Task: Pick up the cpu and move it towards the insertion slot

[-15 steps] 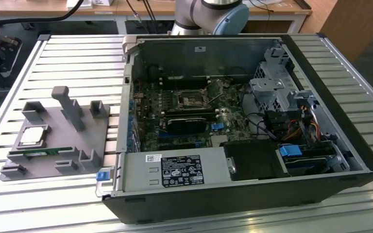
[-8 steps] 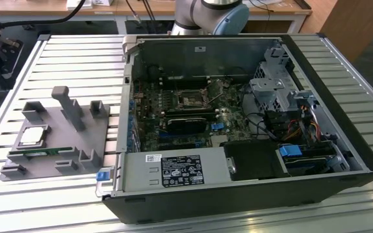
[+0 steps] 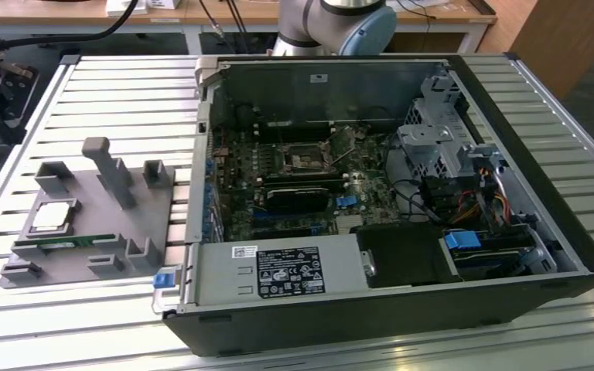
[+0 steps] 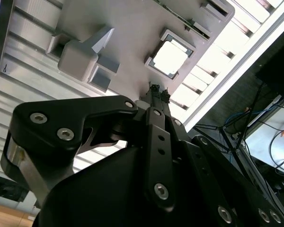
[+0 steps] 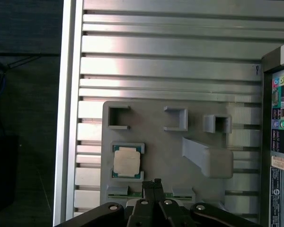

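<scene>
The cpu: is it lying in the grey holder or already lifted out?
In the holder. The cpu lies flat in its square recess on the grey holder, and the gripper is apart from it.

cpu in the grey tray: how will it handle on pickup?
Likely stiff and light: the cpu is a thin flat square. Its shiny metal top may be slippery. It seems to sit in a tray pocket, so edge grips look tight.

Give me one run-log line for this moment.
end effector: shut, empty, above grey tray | cpu: in tray recess, untouched | slot: inside open case
</scene>
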You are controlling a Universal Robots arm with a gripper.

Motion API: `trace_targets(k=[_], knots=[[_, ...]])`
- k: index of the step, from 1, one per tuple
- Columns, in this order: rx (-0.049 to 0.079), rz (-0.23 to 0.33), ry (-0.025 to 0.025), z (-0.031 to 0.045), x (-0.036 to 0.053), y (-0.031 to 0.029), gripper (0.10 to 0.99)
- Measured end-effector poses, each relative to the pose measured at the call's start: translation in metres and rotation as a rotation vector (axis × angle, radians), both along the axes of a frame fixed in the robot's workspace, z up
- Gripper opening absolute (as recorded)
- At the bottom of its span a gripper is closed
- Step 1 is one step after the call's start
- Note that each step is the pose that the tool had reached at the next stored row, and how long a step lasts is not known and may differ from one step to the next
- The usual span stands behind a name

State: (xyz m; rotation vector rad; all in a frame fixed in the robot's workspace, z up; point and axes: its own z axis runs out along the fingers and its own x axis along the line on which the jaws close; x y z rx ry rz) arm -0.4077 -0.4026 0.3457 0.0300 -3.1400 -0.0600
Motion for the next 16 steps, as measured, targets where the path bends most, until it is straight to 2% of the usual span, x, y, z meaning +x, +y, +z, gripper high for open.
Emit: trace_targets(k=[16], knots=[[0.000,0.000,-0.0001,-0.0040,-0.0004,0.0000,0.106]])
